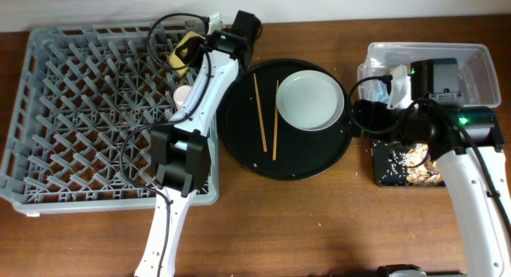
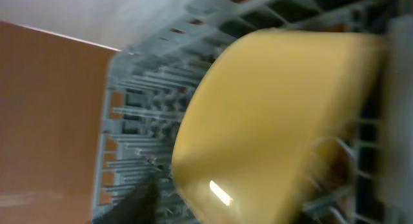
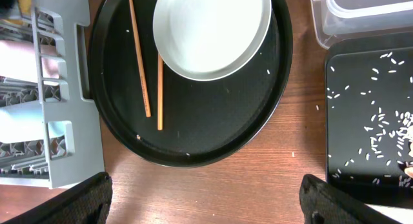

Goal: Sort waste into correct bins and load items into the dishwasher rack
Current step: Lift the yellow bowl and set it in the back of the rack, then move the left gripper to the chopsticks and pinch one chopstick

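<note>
Over the rack's far right corner, the left gripper meets the tilted yellow bowl. The wrist view is too blurred to tell whether its fingers clamp the bowl. On the round tray lie the plate and two chopsticks. The right gripper hovers by that tray's right rim, fingers spread wide with nothing between them. Rice dots the black bin, next to the tub.
</note>
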`<state>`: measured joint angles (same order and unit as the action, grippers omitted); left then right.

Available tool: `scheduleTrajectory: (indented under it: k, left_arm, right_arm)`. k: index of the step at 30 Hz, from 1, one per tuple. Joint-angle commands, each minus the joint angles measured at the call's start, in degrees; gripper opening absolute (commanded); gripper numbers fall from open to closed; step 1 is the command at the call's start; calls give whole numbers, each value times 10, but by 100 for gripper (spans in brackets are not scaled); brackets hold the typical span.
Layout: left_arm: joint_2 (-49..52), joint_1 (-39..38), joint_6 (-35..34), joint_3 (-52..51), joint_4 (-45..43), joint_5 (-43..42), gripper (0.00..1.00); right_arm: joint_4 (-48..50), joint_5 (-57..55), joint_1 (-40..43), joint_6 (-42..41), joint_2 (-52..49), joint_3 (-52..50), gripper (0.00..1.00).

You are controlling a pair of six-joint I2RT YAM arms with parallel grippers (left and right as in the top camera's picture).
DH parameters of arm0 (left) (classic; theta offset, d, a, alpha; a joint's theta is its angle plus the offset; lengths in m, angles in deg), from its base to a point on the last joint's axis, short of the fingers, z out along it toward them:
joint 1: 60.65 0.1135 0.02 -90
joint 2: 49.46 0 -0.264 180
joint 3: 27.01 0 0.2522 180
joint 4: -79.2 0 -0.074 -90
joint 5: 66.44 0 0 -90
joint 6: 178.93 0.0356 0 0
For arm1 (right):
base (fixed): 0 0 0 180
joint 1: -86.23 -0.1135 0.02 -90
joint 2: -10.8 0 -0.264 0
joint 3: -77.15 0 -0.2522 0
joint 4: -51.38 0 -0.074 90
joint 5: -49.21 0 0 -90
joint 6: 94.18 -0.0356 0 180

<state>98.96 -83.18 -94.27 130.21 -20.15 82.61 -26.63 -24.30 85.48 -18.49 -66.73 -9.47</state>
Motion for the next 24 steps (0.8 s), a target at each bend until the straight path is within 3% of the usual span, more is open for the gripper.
scheduleTrajectory:
  k: [1, 4, 12, 17, 21, 24]
  left_arm:
    - [7, -7, 3, 0, 12, -80, 59]
    - [0, -7, 3, 2, 22, -148, 65]
    - [-34, -7, 3, 44, 22, -194, 78]
    - [-87, -7, 3, 91, 30, -284, 96]
    - [-137, -7, 11, 93, 57, -405, 96]
    - [-175, -7, 24, 93, 101, -553, 96]
  right_arm:
    - [2, -7, -2, 6, -1, 8, 93]
    - [1, -7, -2, 6, -1, 8, 93]
    - [2, -7, -2, 6, -1, 8, 93]
    - [1, -7, -2, 6, -1, 8, 94]
    - [2, -7, -2, 6, -1, 8, 98]
    - [2, -7, -2, 6, -1, 8, 98]
